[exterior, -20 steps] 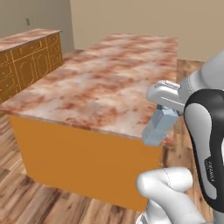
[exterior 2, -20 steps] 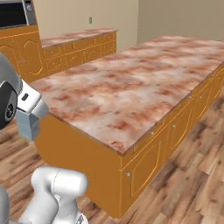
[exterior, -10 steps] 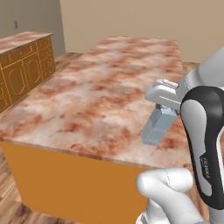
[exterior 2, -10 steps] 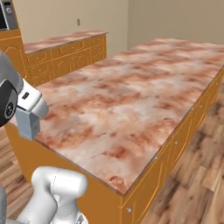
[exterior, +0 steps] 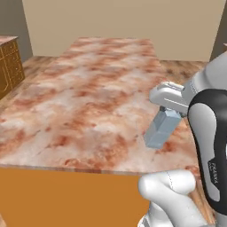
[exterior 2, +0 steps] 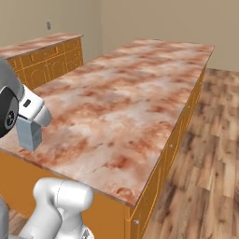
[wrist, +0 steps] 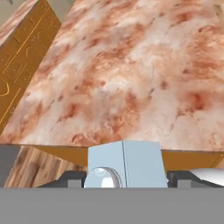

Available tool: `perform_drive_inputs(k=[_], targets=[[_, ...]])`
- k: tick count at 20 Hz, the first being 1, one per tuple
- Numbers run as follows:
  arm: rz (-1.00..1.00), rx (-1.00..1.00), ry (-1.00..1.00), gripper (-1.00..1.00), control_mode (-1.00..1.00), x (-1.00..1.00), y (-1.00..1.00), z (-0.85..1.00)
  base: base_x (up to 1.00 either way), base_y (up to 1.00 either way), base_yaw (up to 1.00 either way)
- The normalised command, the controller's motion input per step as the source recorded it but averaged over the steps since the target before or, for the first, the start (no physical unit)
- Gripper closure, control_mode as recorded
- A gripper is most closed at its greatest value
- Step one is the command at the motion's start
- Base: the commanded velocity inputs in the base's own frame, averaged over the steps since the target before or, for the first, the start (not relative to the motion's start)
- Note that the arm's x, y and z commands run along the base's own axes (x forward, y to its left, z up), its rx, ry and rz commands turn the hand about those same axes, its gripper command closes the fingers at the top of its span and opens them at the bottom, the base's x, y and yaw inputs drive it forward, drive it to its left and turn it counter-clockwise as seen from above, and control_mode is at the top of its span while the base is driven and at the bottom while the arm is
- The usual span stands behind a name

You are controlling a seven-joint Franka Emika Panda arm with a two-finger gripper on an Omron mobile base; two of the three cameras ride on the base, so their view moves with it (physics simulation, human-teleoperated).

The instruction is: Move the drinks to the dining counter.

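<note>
carton: one grey-blue carton (exterior: 162, 128), the single drink in sight. It hangs tilted from the hand, gable end up inside the gripper, flat base lowest. In the hand view its pale blue top (wrist: 124, 164) with a round white cap sits between the finger tips.
carton position: off the slab, in the air at the near right part of the counter in the left base view; in the right base view it (exterior 2: 29, 132) hangs at the near left edge, just above the marble.
gripper: one gripper (exterior: 170, 111), jaws closed on the carton's upper end, at a middling width set by the carton's sides.
dining counter: one wide slab of reddish-pink mottled marble (exterior: 88, 97), on orange cabinets (exterior 2: 179, 135); the surface shows nothing standing on it.
second counter: one narrower marble-topped run with orange panelled doors (exterior 2: 44, 56), across an aisle on the far left.
floor: wood planks (exterior 2: 207, 168) to the right of the island.
walls: plain beige (exterior: 124, 22) behind the island.
</note>
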Motion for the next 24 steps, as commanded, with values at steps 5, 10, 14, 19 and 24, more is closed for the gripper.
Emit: perform_drive_inputs(k=[5,10,14,19,24], targets=[[-0.14,-0.01,0.00,1.00,-1.00,0.29,0.06,-0.15,0.55,0.06,-0.31],[-0.06,-0.08,0.00,1.00,-1.00,0.50,0.28,-0.35,0.00,0.00,0.00],[0.01,-0.10,0.17,1.00,-1.00,0.40,0.31,-0.42,0.00,0.00,0.00],[0.00,-0.04,0.24,1.00,-1.00,0.41,0.20,-0.42,0.00,0.00,0.00],[0.00,-0.09,0.01,1.00,-1.00,0.16,0.16,-0.31,0.00,0.00,0.00]])
